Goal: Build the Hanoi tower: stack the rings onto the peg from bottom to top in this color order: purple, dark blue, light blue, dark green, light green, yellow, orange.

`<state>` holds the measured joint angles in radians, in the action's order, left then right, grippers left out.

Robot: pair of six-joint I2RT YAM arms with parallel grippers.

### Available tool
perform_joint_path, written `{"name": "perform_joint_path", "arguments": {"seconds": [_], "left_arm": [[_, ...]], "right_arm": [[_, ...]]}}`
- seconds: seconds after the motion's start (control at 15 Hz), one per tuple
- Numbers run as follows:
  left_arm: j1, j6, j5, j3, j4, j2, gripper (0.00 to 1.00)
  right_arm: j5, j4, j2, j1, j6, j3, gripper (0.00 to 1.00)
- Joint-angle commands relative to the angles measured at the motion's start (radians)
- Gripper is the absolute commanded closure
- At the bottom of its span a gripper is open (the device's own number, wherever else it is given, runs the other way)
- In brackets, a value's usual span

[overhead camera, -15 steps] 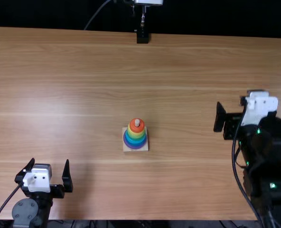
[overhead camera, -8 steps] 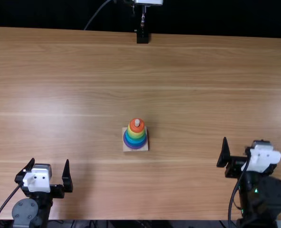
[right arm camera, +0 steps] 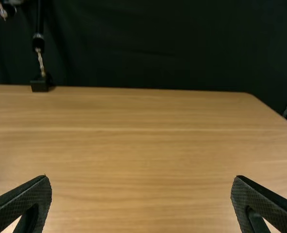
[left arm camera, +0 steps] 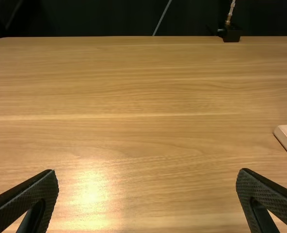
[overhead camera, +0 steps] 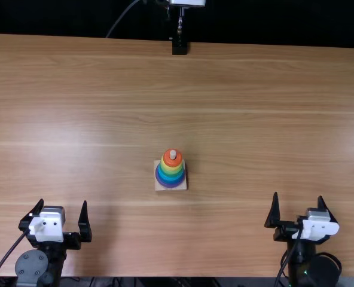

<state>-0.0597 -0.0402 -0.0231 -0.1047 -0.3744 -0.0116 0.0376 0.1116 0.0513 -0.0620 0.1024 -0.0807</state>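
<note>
- And there it stands, centre of the frame, just below the middle: a little cone-shaped tower of coloured rings (overhead camera: 171, 170), sitting upright on the light brown wooden bench (overhead camera: 105, 119)!
- Top spot goes to a bright orange ring (overhead camera: 173, 164), the narrowest on show, with the rounded tip of a pale peg (overhead camera: 173, 154) poking up through its middle.
- Right under it, a clean yellow band (overhead camera: 171, 170), then green, then blue, each spreading a touch wider than the one above.
- Down at the bottom, a purple ring (overhead camera: 170, 186), broad and rounded; how the close greens and blues divide is too small to tell.
- The whole stack rests on a square base of pale wood (overhead camera: 185, 187), its corners peeking out around the purple, and what a neat taper, rings nested close together!
- Over to the lower left corner: the black left hand (overhead camera: 63, 202) with its white casing, fingers spread wide, released, nothing between them, well apart from the tower.
- Lower right, the black right hand (overhead camera: 298, 195), white casing too, also wide apart and empty.
- In the left wrist view, the pale base and a sliver of purple slip in at the right edge.
</note>
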Motion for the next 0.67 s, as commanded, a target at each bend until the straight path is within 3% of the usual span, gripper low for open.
{"name": "perform_joint_path", "arguments": {"seconds": [0.0,0.13,0.6], "left_arm": [[-0.011,0.003,0.005,0.105,-0.077,0.012,0.0],[-0.011,0.003,0.005,0.105,-0.077,0.012,0.0],[-0.011,0.003,0.005,0.105,-0.077,0.012,0.0]], "right_arm": [[-0.001,0.0,-0.042,-0.006,-0.001,0.05,0.0],[-0.001,0.026,-0.051,-0.007,-0.016,0.062,0.0],[0.001,0.142,-0.051,-0.006,-0.014,0.065,0.0]]}}
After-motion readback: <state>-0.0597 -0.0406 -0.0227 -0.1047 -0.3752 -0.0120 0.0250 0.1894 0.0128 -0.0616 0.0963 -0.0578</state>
